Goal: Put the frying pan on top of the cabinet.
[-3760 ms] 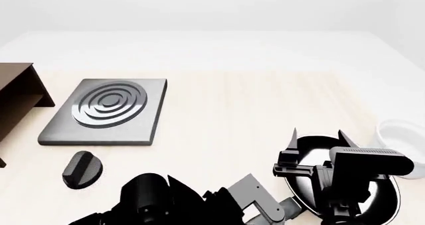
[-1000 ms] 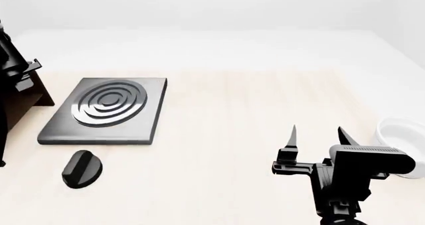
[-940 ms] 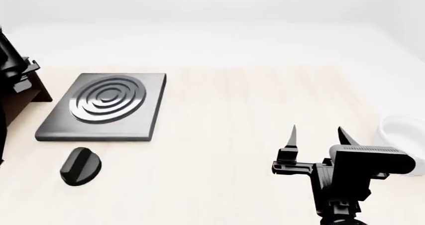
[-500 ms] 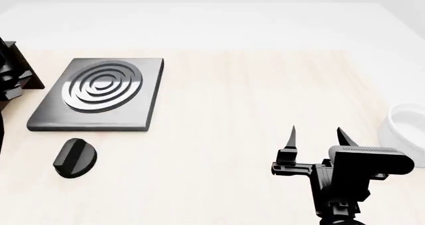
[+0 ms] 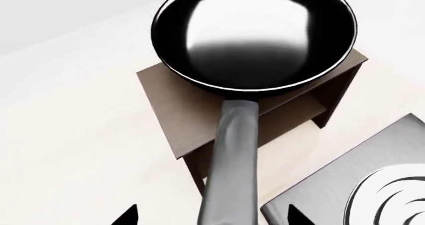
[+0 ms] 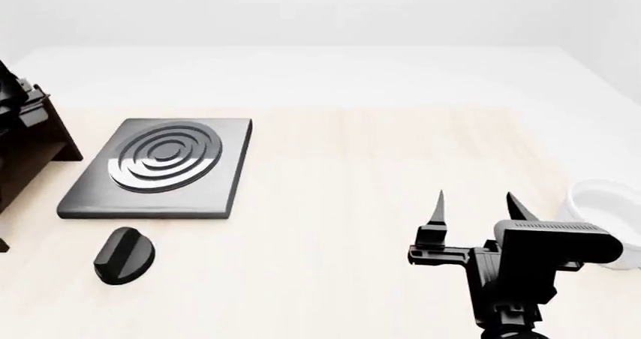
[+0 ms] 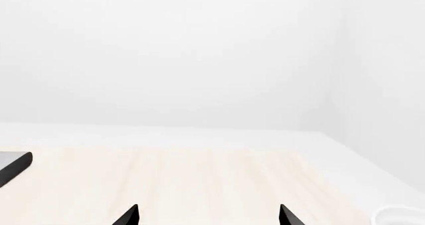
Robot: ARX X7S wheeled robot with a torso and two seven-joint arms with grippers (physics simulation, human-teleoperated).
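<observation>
In the left wrist view the black frying pan (image 5: pixel 252 36) rests on the flat top of the dark brown cabinet (image 5: pixel 179 110). Its long grey handle (image 5: pixel 232 165) sticks out past the cabinet's edge. My left gripper (image 5: pixel 212 216) is open: its two fingertips stand either side of the handle with a gap on each side. In the head view only the cabinet's edge (image 6: pixel 40 148) and part of my left arm (image 6: pixel 20 103) show at the far left; the pan is out of view there. My right gripper (image 6: pixel 473 208) is open and empty above the table.
The grey square hotplate (image 6: pixel 161 166) lies right of the cabinet and also shows in the left wrist view (image 5: pixel 371 185). A black knob (image 6: pixel 122 255) lies in front of it. A white bowl (image 6: pixel 601 211) sits at the table's right edge.
The pan has gone from under my right gripper to the cabinet top. Over the last second the head view dipped and came back up; my right gripper has not moved.
</observation>
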